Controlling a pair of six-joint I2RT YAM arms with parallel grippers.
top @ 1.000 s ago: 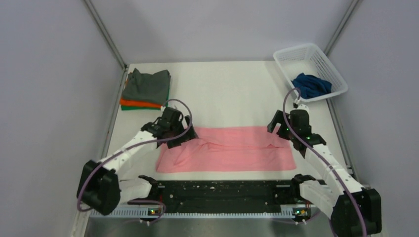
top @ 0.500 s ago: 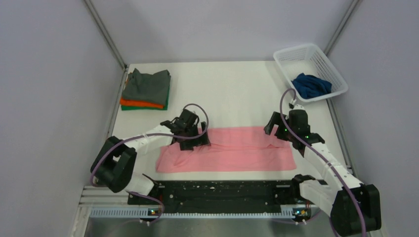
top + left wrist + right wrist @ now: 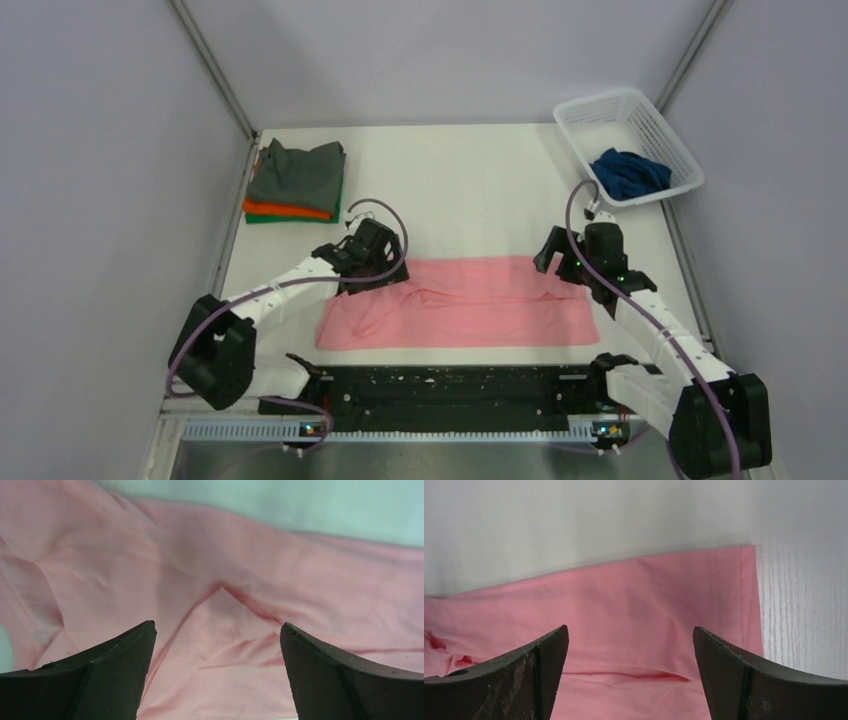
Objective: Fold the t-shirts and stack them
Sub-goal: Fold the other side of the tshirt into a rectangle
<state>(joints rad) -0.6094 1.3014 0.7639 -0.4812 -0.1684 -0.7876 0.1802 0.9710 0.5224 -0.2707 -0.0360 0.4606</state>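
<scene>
The pink t-shirt (image 3: 460,305) lies spread in a wide band on the white table, wrinkled toward its left end. My left gripper (image 3: 385,272) hovers open over its upper left part; the left wrist view shows creased pink cloth (image 3: 220,610) between the spread fingers. My right gripper (image 3: 566,268) is open above the shirt's upper right corner; the right wrist view shows the cloth (image 3: 634,615) and its hemmed edge. A folded stack with dark grey t-shirt (image 3: 297,172) on top, orange (image 3: 280,210) and green below sits far left. The navy blue t-shirt (image 3: 628,172) lies in the basket.
A white plastic lattice basket (image 3: 600,112) stands at the far right corner of the table. Grey walls close in both sides and the back. A black rail (image 3: 450,385) with the arm bases runs along the near edge.
My left gripper moved right over the pink shirt, then drew back left a little. The shirt's left end is still wrinkled. The right gripper shifted slightly left.
</scene>
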